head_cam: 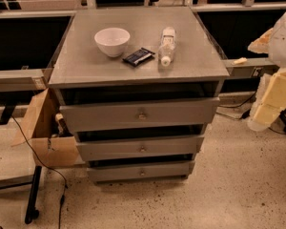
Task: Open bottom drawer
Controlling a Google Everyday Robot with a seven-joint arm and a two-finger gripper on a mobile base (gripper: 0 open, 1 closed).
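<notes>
A grey three-drawer cabinet (138, 66) stands in the middle of the camera view. The bottom drawer (114, 172) is the narrowest and lowest front, with a small brassy knob (142, 172) at its centre. It sits pushed in, nearly flush under the middle drawer (109, 149). The top drawer (100, 116) is the widest. My arm's cream and white parts show at the right edge, and my gripper (271, 101) is there, well right of the cabinet and above the bottom drawer's height.
On the cabinet top lie a white bowl (112, 41), a dark packet (138, 56) and a clear bottle (167, 46) on its side. An open cardboard box (43, 132) sits left of the cabinet. A black cable and stand leg (33, 194) cross the speckled floor.
</notes>
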